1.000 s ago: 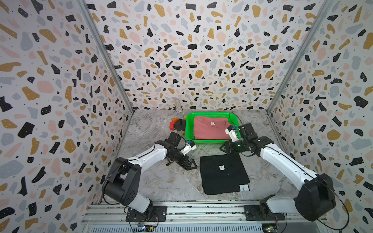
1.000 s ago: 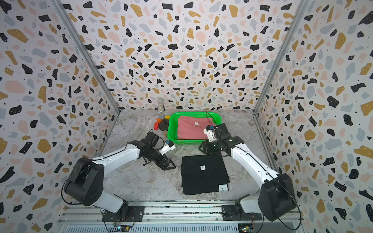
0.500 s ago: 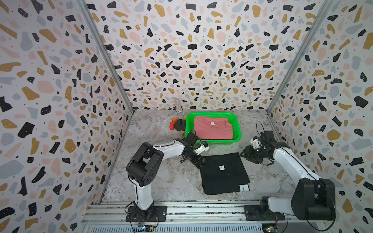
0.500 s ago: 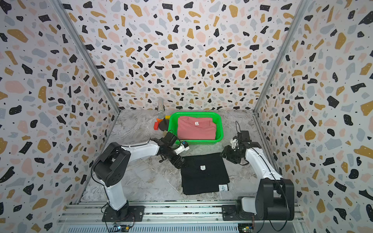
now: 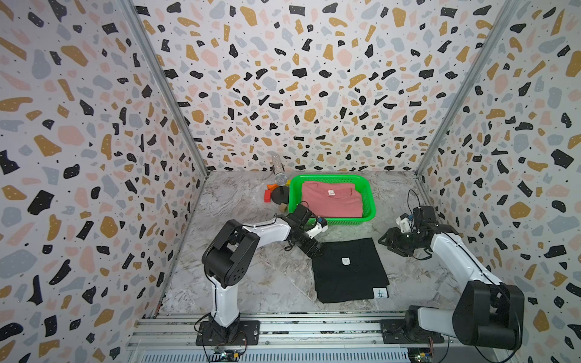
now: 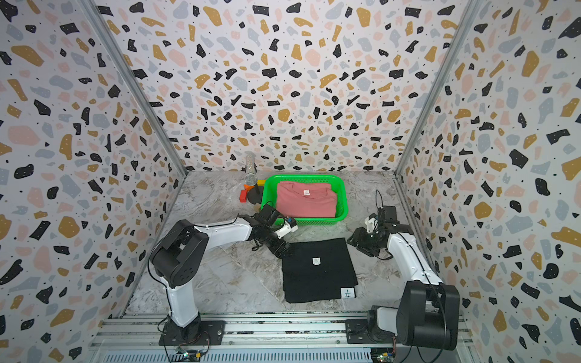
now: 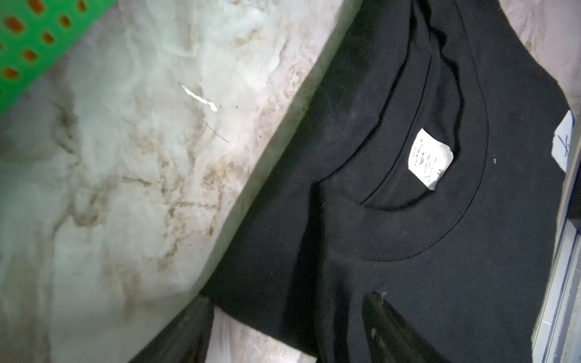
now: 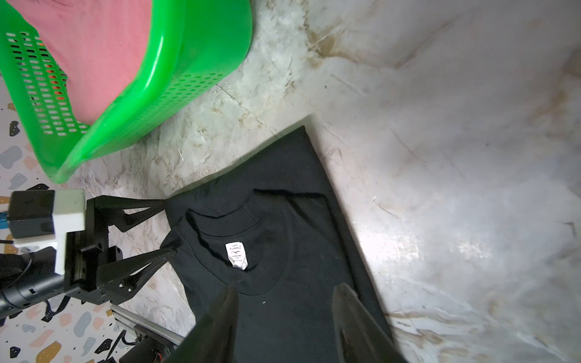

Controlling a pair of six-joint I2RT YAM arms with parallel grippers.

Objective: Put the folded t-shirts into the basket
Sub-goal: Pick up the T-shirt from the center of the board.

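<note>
Straddling black t-shirt [image 8: 283, 220] corner: left tool [image 8: 168, 227], jaws parted, tips touching cloth. Right tool [image 8: 287, 287]: jaws parted, empty, near same shirt.

The left gripper [image 5: 314, 251] reached the black t-shirt [image 5: 349, 276] corner, jaws narrowing; the right gripper [image 5: 384, 241] swung from the basket [image 5: 371, 201] to the shirt's side.

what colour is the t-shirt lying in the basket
The t-shirt is dusty pink, with a small white neck label; it shows best in a top view, inside the green basket.
</note>
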